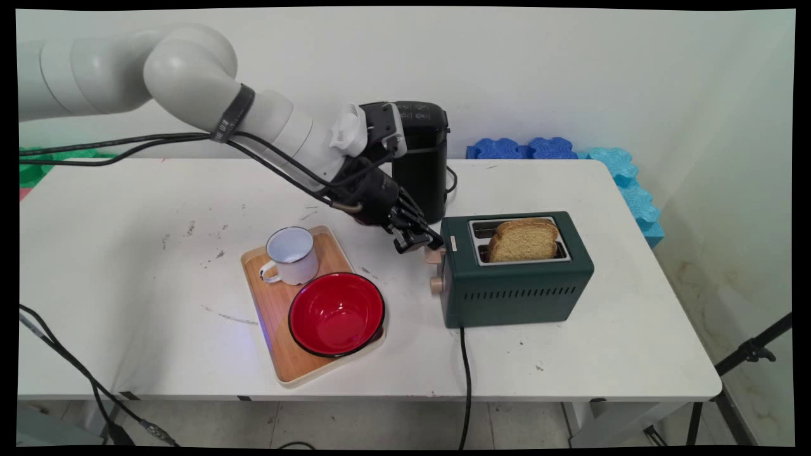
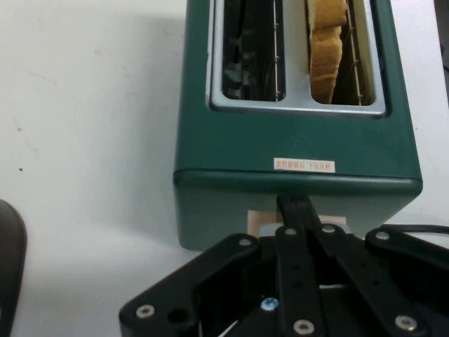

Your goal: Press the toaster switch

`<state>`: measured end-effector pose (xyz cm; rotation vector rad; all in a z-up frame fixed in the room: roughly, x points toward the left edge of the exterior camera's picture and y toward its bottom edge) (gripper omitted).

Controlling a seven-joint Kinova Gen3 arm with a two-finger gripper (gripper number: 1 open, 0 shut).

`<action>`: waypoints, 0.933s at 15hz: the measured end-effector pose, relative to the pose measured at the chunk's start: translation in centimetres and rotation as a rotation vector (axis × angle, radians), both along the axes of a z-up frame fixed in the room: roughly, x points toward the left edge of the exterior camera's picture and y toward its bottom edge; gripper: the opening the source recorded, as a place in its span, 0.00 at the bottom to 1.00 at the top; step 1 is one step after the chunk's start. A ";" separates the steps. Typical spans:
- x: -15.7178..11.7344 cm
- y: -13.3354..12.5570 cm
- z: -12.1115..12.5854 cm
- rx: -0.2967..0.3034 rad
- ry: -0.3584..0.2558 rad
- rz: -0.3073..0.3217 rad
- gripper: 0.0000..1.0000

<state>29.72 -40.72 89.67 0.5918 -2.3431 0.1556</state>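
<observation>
A dark green two-slot toaster stands at the table's right middle, with a slice of bread sticking up from its nearer slot. My gripper is at the toaster's left end, shut, its fingertips resting on the beige lever. A beige knob sits below the lever. In the hand view the toaster fills the upper frame. The bread is in the right slot and the left slot is empty. My gripper has its tips together over the lever.
A black appliance stands just behind my hand. A wooden tray to the left holds a white mug and a red bowl. The toaster's black cord runs off the front edge. Blue foam pieces lie at the back right.
</observation>
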 end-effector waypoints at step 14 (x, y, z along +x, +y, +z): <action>0.1 0.2 -2.5 0.005 -0.008 -0.019 0.00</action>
